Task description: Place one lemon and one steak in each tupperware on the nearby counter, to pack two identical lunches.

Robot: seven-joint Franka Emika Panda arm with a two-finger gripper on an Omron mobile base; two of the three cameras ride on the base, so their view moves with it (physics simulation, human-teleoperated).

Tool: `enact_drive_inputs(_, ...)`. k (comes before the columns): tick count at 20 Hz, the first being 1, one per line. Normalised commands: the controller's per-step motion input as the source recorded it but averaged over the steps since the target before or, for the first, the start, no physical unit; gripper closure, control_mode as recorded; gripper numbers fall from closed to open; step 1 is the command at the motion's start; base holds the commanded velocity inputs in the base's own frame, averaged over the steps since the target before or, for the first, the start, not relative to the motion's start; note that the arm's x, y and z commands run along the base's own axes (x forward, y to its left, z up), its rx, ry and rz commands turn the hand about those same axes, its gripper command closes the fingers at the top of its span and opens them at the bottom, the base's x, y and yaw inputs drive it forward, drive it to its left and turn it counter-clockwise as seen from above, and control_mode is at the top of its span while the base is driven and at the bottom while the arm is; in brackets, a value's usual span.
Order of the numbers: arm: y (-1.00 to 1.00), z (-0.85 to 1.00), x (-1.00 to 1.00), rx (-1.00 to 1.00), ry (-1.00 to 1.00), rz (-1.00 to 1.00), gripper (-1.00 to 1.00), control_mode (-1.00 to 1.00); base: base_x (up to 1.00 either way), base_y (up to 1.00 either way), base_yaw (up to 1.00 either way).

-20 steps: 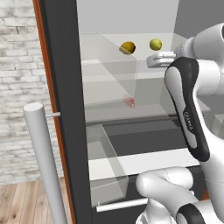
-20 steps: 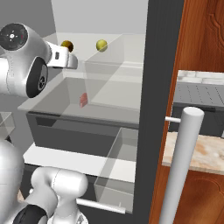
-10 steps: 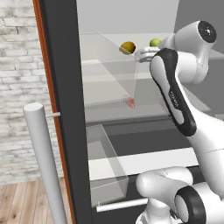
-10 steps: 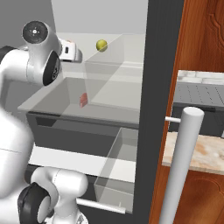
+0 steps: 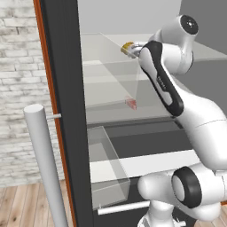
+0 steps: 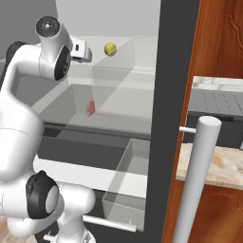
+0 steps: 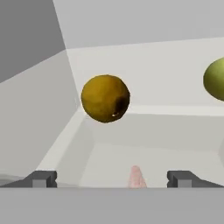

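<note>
From where I sit the packing has hardly begun — I judge that nothing is in a lunch box yet. Going from left to right in the hand view: the dull orange lemon (image 7: 105, 98) sits on the upper glass shelf of the open fridge, a little left of the middle, and the gripper (image 7: 111, 178) points toward it with its jaws spread as wide as they go and nothing between them. The fingertips (image 7: 42, 178) are apart from the fruit, so no grasp is made. Low between the tips I see a small pink piece of steak (image 7: 136, 176) on the shelf below. At the right edge is the yellow-green lemon (image 7: 215, 79), also on the upper shelf, well apart from the first one.

In the right base view the same green lemon (image 6: 110, 49) lies just beside the white hand, and the steak (image 6: 89, 108) lies one shelf lower. Further right stands the counter (image 6: 216, 166), mottled beige.

So both lemons and this steak wait in the fridge — all four placements are left, in my judgement.

I can read no brand, label or writing anywhere but on my own arm
</note>
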Motion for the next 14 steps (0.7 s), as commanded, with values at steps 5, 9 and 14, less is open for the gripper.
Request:
enact_drive_inputs(5, 0.07, 0.00, 0.66, 0.00, 0.02, 0.00, -1.00, -1.00, 0.00, 0.00, 0.00)
enact_drive_inputs(9, 0.18, 0.00, 0.54, 0.00, 0.00, 0.00, -1.00, -1.00, 0.00, 0.00, 0.00)
enact_drive_inputs(14, 0.13, 0.00, 0.43, 0.00, 0.00, -0.02, -1.00, -1.00, 0.00, 0.00, 0.00)
